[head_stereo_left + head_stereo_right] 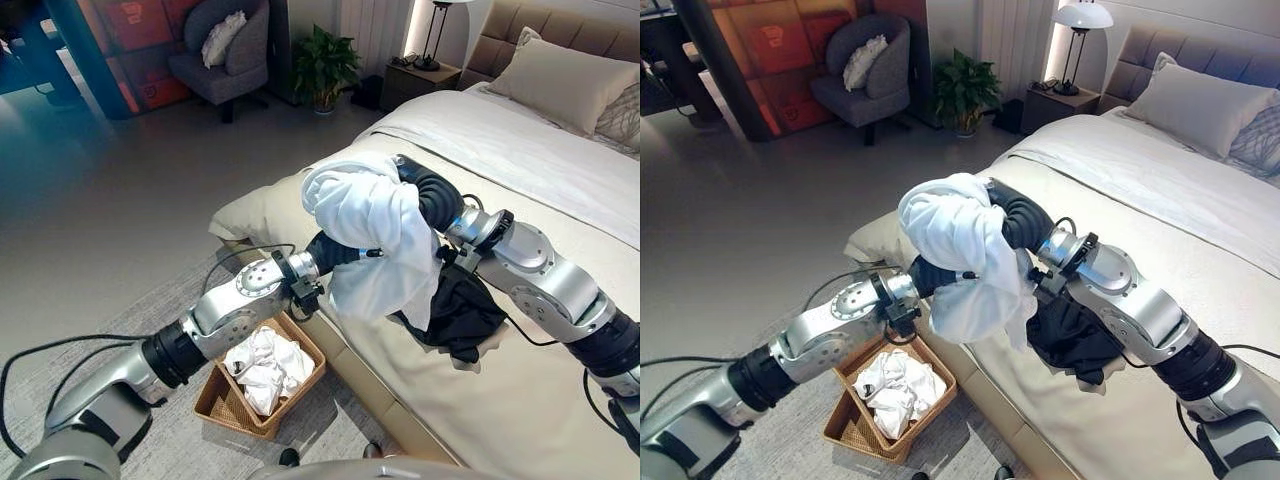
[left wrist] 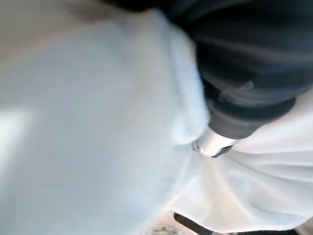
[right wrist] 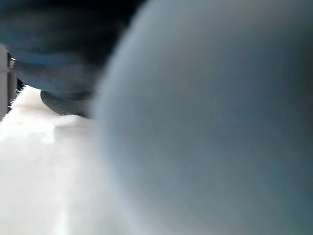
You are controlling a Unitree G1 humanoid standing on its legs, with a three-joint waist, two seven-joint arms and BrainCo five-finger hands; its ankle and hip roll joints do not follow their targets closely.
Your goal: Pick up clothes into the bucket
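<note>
A white garment hangs bunched in the air over the bed's near corner, draped over both hands. My right hand reaches into its top from the bed side, with just the dark ribbed cover showing. My left hand comes up from below and disappears into the cloth's lower folds. A black garment lies crumpled on the bed under my right forearm. On the floor beside the bed stands a brown woven basket with white clothes in it, below my left arm. The left wrist view shows the white garment from very close.
A grey rug lies under the basket. Pillows sit at the head of the bed. A nightstand with a lamp, a potted plant and a grey armchair stand along the far wall.
</note>
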